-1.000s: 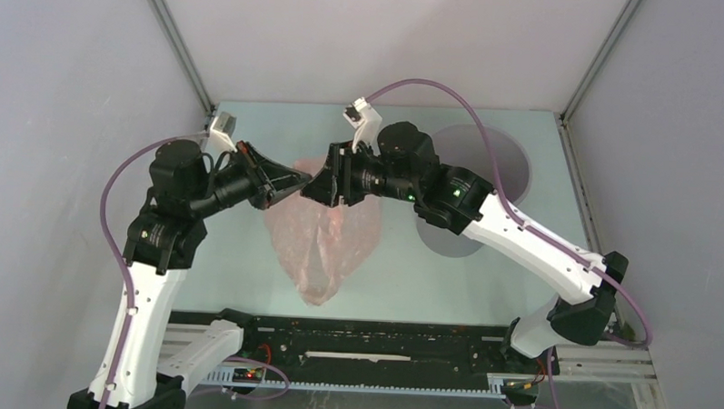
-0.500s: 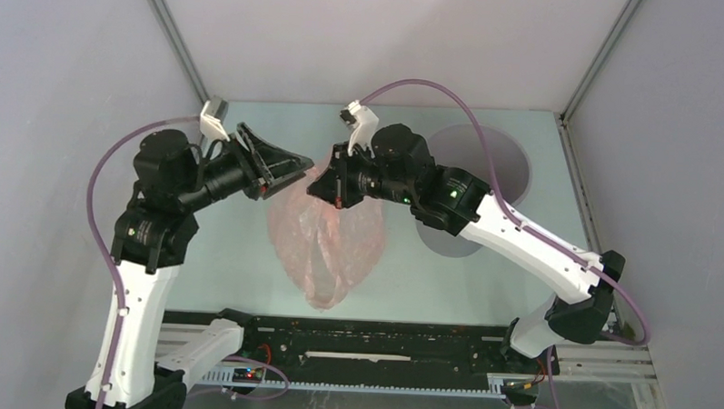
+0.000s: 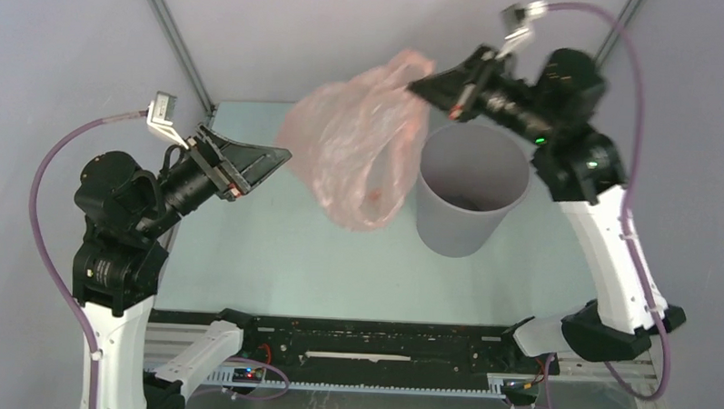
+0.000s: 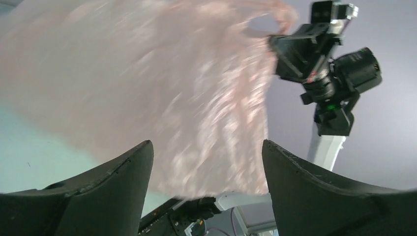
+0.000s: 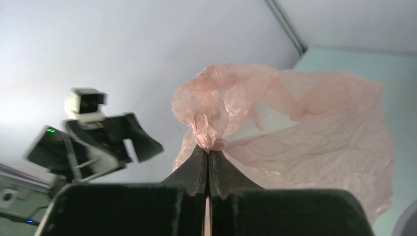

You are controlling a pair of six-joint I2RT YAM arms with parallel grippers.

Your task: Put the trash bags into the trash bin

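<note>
The trash bag (image 3: 360, 159), thin wrinkly pale-pink film, hangs in the air just left of the trash bin (image 3: 457, 231), a grey round bucket standing at the right of the table. My right gripper (image 3: 424, 81) is shut on the bag's bunched rim, high above the bin's left edge; the right wrist view shows the right gripper (image 5: 209, 150) pinching that knot, with the bag (image 5: 314, 132) spread beyond it. My left gripper (image 3: 273, 163) stands open, left of the bag and apart from it. In the left wrist view the left gripper (image 4: 206, 143) is empty and the bag (image 4: 162, 88) is blurred.
The pale green table (image 3: 275, 247) is walled in by grey panels at the back and both sides. A black rail (image 3: 363, 336) runs along the near edge between the arm bases. The right arm's forearm (image 3: 612, 240) rises beside the bin.
The left gripper opened, let go of the bag and drew back to the left. The right gripper shut on the rim and lifted the bag up and right, beside the bin.
</note>
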